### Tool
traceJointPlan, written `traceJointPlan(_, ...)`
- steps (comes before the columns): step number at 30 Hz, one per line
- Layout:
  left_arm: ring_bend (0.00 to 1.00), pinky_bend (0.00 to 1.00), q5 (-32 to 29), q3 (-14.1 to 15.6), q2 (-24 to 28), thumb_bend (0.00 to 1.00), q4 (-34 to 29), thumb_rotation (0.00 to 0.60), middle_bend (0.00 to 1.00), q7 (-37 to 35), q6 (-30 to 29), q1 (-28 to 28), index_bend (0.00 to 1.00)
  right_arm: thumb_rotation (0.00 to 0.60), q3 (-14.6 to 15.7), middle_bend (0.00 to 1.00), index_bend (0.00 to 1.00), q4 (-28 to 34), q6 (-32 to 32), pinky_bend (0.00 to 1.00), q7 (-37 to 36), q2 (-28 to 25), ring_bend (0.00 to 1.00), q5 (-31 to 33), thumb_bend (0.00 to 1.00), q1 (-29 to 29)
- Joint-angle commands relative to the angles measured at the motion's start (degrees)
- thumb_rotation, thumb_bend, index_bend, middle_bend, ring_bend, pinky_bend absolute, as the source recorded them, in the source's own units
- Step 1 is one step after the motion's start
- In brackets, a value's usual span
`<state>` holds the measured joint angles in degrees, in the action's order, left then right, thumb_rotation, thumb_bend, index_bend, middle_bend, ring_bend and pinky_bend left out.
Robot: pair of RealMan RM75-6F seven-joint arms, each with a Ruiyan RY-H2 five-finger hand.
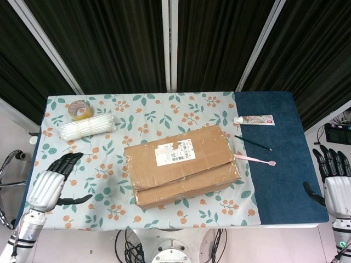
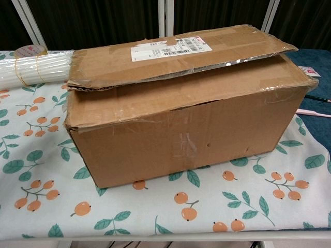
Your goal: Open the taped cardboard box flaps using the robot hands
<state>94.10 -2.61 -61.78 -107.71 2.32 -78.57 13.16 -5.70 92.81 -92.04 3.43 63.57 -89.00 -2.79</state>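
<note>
Head view: cardboard box (image 1: 182, 165) mid-table, flaps down, top flap edge slightly lifted along front in chest view. Table (image 1: 279, 181) bare on blue side near right front edge; patterned cloth (image 1: 109, 164) open left of box. Left robot hand (image 1: 52, 183) over front-left table corner, fingers spread, holding nothing, well apart from box. Right robot hand (image 1: 334, 181) off right table edge, fingers spread, holding nothing.

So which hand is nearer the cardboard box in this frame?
Left. The left hand hovers over the floral cloth beside the cardboard box, fingers apart and holding nothing. The right hand sits off the table's far right edge, well away from the box.
</note>
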Motion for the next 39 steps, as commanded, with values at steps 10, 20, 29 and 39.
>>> traceJointPlan(10, 0.09, 0.21, -4.11, -5.42, -7.59, 0.04, -2.78, 0.278, 0.11, 4.37, 11.23, 11.19, 0.07, 0.6, 0.05, 0.0, 0.0, 2.58, -0.34, 0.0, 2.6, -1.5, 0.0, -0.81, 0.18, 0.09)
traceJointPlan(20, 0.09, 0.21, -6.2, -5.8, -14.36, 0.04, -1.23, 0.232, 0.11, 7.55, 13.46, 14.85, 0.07, 0.6, -0.19, 0.0, 0.0, 2.81, 0.49, 0.0, 2.65, -1.08, 0.0, 0.14, 0.18, -0.18)
traceJointPlan(29, 0.09, 0.21, -7.17, -6.57, -20.48, 0.04, 2.26, 0.321, 0.11, 15.26, 10.88, 16.2, 0.07, 0.6, -0.22, 0.0, 0.0, 2.31, 0.26, 0.0, 1.69, -0.94, 0.0, 0.59, 0.18, 0.15)
traceJointPlan(39, 0.09, 0.21, -6.5, -5.34, -22.94, 0.04, 4.1, 0.319, 0.11, 14.92, 10.63, 17.25, 0.07, 0.6, -0.32, 0.0, 0.0, 1.65, 0.33, 0.0, 0.55, -0.82, 0.0, 1.32, 0.18, 0.42)
